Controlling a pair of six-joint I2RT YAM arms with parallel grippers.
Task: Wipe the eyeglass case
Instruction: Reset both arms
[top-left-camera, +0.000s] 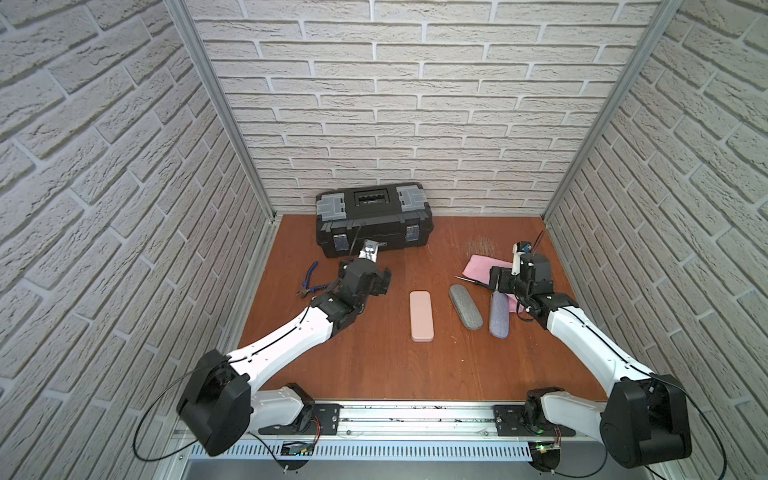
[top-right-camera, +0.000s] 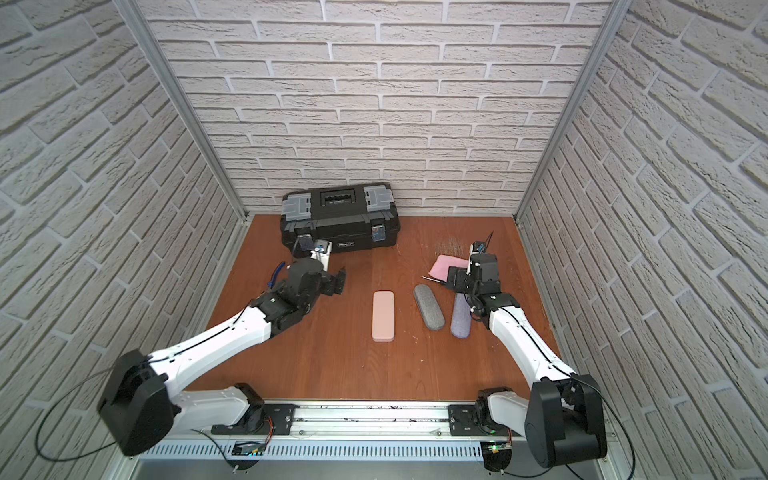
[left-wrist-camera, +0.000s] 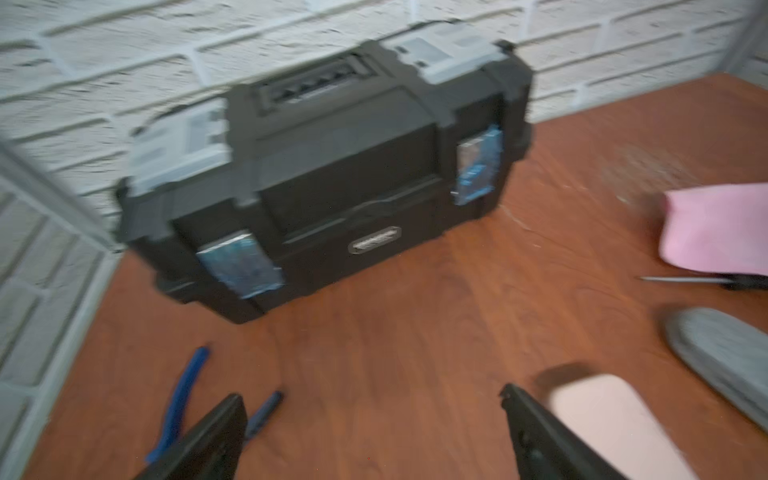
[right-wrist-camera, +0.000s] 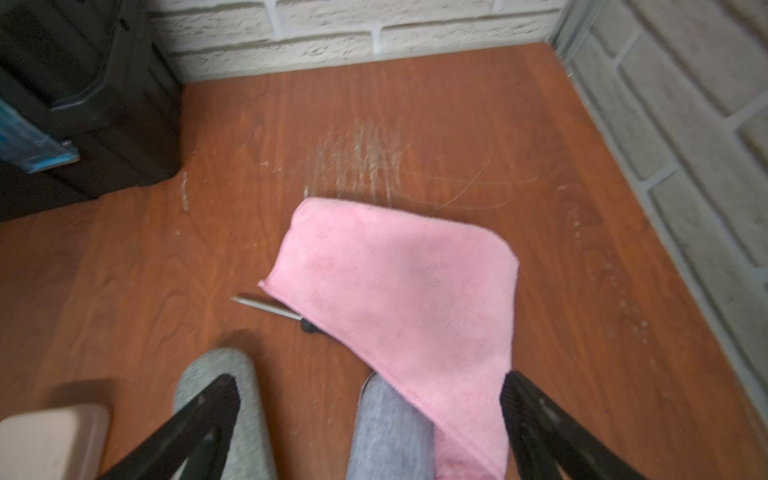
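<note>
Three eyeglass cases lie side by side on the wooden table: a pink one (top-left-camera: 421, 316), a grey one (top-left-camera: 465, 306) and a blue-grey one (top-left-camera: 498, 313). A pink cloth (right-wrist-camera: 399, 282) lies flat, one corner draped over the far end of the blue-grey case (right-wrist-camera: 386, 432). My right gripper (right-wrist-camera: 372, 378) hovers open above that end, its fingers straddling the cloth's corner and the case, holding nothing. My left gripper (left-wrist-camera: 372, 395) is open and empty over bare table left of the pink case (left-wrist-camera: 615, 428), shown in a top view (top-left-camera: 384, 282).
A black toolbox (top-left-camera: 374, 220) stands closed against the back wall. Blue-handled pliers (top-left-camera: 309, 280) lie beside my left arm. A thin metal tool (right-wrist-camera: 266, 305) sticks out from under the cloth. Brick walls close in on both sides.
</note>
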